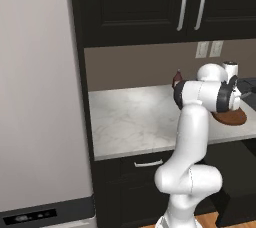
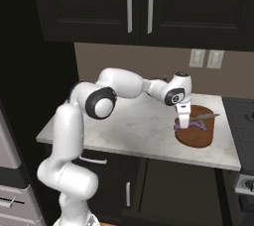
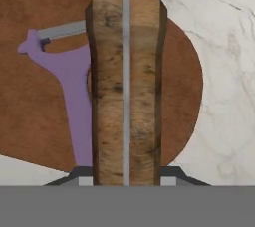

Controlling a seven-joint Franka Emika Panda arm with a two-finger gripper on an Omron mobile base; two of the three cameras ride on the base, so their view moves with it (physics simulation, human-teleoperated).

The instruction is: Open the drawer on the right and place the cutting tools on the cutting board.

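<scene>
The white arm reaches forward from a bent elbow, its wrist turned down over the white marble countertop (image 2: 134,131) beneath black wall cabinets (image 2: 139,7). The claw (image 2: 183,122) pinches a wooden knife handle (image 3: 125,86) above the reddish-brown cutting board (image 2: 198,138), where a purple peeler (image 3: 69,86) already lies

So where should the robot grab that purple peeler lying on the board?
Probably its long narrow stem, coming straight down from above: the purple peeler lies flat on the cutting board, and the stem is slim enough for jaws to span, unlike the forked head.
</scene>
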